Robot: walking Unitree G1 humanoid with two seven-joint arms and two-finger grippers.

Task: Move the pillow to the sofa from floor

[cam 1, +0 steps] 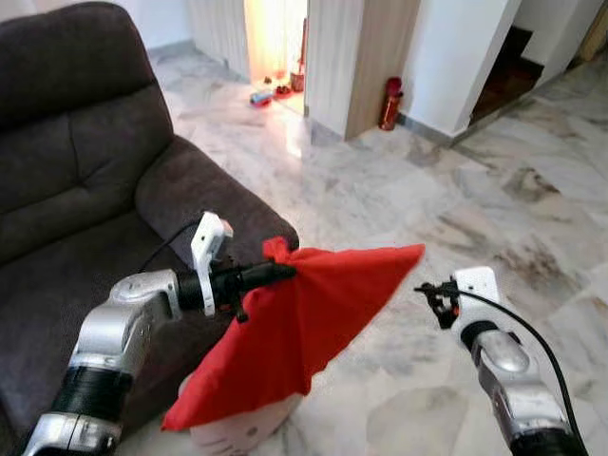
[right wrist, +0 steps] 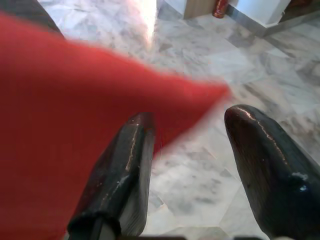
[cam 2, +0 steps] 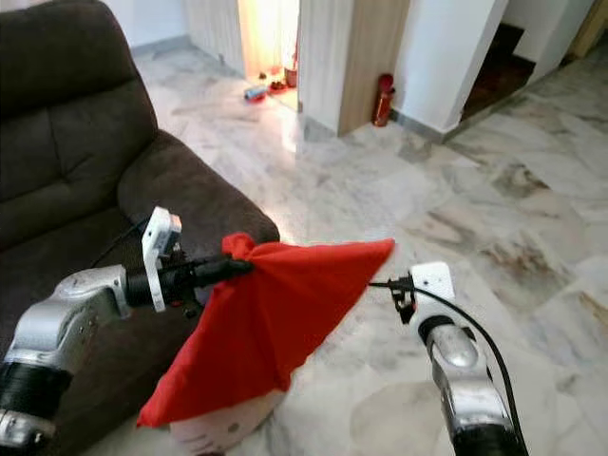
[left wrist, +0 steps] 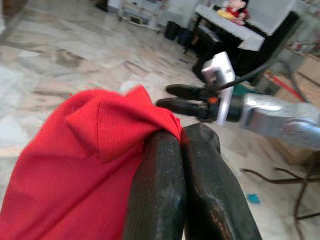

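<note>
Left arm bent at elbow, forearm level, left claw (cam 1: 285,273) fingers pressed together on a bunch of red cloth (cam 1: 313,313). Right arm reaches forward, right claw (cam 1: 425,288) fingers spread apart, just beside the cloth's far corner, gripping nothing.

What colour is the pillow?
Red on the pillow, whitish underneath; clearest in the left eye view.

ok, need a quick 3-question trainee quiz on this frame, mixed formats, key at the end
1. True or false: the left gripper is shut on a corner of the red pillow.
2. The right gripper is: A) shut on the pillow, B) open beside the pillow's free corner, C) resting on the sofa.
3. Fill in: the pillow hangs beside the sofa's ____.

Key: 1 true; 2 B; 3 armrest.
</note>
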